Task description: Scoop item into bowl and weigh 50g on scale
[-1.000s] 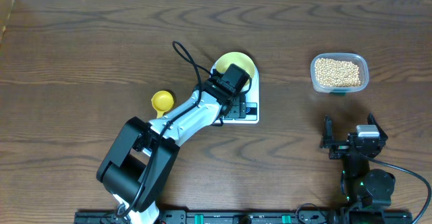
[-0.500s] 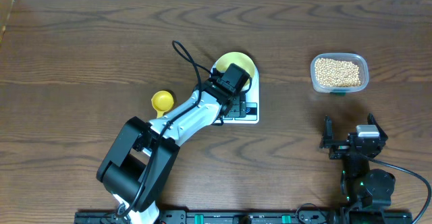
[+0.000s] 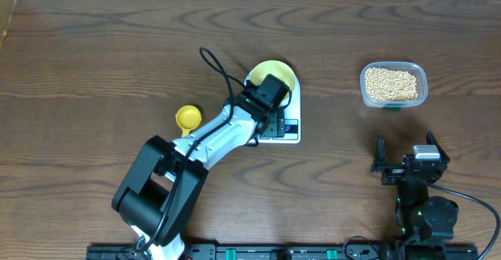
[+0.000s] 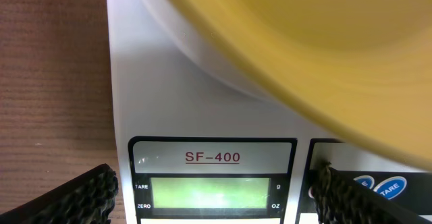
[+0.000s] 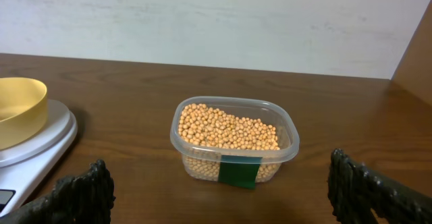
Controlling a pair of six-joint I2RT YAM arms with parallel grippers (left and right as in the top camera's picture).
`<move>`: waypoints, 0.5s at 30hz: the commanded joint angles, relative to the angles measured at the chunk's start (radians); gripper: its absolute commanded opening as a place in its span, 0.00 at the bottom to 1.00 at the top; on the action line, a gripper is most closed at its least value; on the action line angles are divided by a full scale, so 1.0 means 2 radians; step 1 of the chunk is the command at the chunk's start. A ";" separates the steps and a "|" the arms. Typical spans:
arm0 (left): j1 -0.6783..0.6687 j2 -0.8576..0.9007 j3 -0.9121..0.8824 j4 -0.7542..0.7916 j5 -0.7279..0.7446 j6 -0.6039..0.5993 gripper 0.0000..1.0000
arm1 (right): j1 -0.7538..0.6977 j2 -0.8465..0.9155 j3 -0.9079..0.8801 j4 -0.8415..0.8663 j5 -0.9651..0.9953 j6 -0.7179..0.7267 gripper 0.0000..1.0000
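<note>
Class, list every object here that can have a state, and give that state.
small pale yellow bowl: sitting on the scale.
white digital kitchen scale: backlit, no readable digits.
clear plastic tub: lidless, holding tan beans.
bright yellow scoop: lying on the table, unheld.
left pincer: open, over the scale.
right pincer: open, empty.
</note>
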 commanded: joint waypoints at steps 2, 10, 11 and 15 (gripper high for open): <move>0.000 0.014 -0.010 -0.003 -0.008 0.005 0.95 | 0.003 -0.003 -0.002 -0.001 0.004 0.000 0.99; 0.000 0.041 -0.010 -0.005 -0.007 0.004 0.95 | 0.003 -0.003 -0.002 -0.001 0.004 0.000 0.99; 0.000 0.042 -0.010 -0.005 -0.006 0.004 0.95 | 0.003 -0.003 -0.002 -0.001 0.004 0.000 0.99; 0.000 0.042 -0.010 -0.006 -0.006 0.005 0.95 | 0.003 -0.003 -0.002 -0.001 0.004 0.000 0.99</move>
